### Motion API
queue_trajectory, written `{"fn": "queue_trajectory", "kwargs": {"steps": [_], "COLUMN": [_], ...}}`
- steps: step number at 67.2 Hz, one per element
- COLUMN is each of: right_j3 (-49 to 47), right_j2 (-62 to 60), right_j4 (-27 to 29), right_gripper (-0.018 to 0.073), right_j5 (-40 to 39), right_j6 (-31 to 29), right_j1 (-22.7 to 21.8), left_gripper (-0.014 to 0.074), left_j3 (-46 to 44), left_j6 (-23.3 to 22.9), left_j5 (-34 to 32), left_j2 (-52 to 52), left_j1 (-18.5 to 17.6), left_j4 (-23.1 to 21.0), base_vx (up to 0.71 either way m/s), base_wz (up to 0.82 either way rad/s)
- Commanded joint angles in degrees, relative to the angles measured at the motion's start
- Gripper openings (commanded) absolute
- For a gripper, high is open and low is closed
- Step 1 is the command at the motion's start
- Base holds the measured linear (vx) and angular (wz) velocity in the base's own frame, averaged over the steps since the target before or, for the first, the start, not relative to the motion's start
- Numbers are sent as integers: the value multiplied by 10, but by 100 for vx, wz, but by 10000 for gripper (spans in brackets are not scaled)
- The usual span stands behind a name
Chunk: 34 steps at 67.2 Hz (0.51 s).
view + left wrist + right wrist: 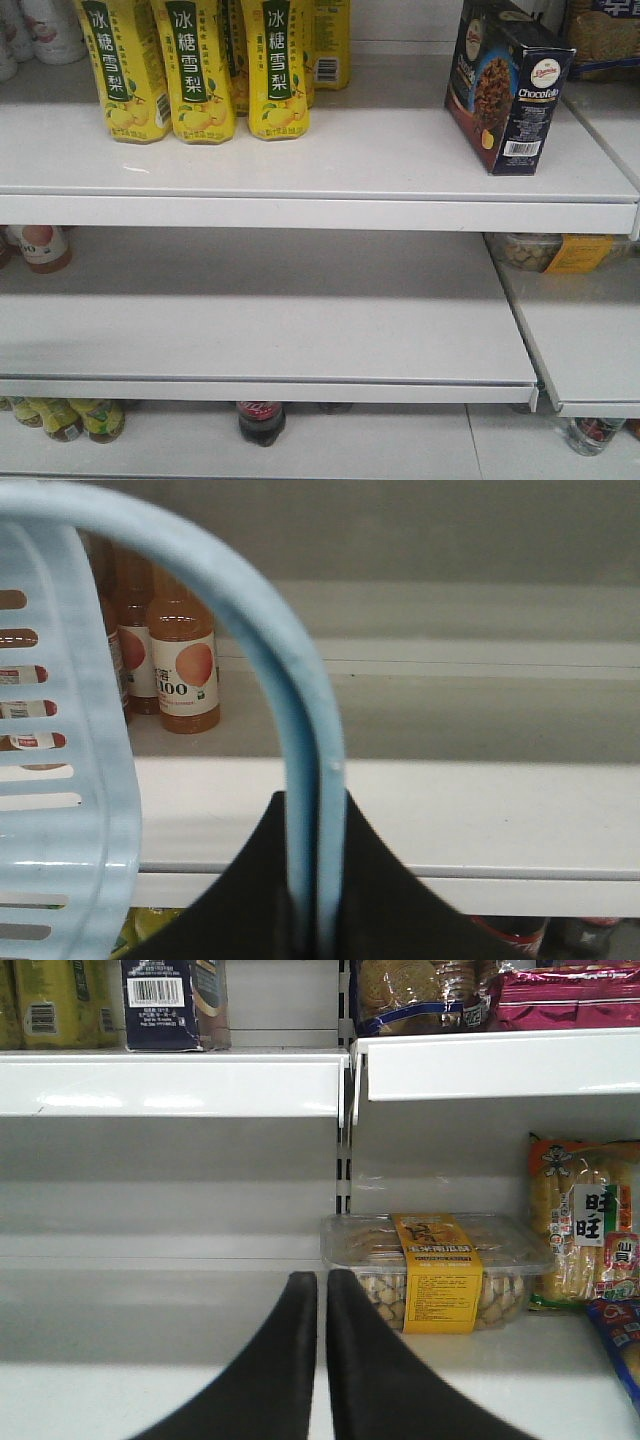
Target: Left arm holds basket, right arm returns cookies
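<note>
Cookies (pixel 508 85) beside yellow cartons (pixel 195 70)

The basket (pixel 300 730) clamped in the left gripper (pixel 315 920) is showing as smooth, slightly glossy light blue plastic, while the black fingers (pixel 400 900) on either side of its handle band are looking matt. Above and left of the right gripper (pixel 322 1290), the cookies (pixel 175 1000) are presenting printed dark cardboard with a faint sheen. Just right of it, a clear plastic tub (pixel 435 1270) is catching light under a yellow paper label.
</note>
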Motion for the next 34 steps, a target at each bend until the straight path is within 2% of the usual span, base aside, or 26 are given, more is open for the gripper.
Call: {"fn": "queue_trajectory", "kwargs": {"steps": [1,34], "right_j3": [11,11], "right_j2": [-8,-8], "right_j4": [0,0], "right_gripper": [-6,-6], "right_j5": [-43,-43], "right_j6": [-6,-6], "right_j1": [0,0], "left_gripper": [-3,-3], "left_j3": [-17,-17], "left_j6": [10,10], "left_j5": [-59,-59], "left_j2": [-10,-10], "left_j1": [-3,-3], "left_j4": [11,11], "base_vx": [0,0], "base_wz": [0,0]}}
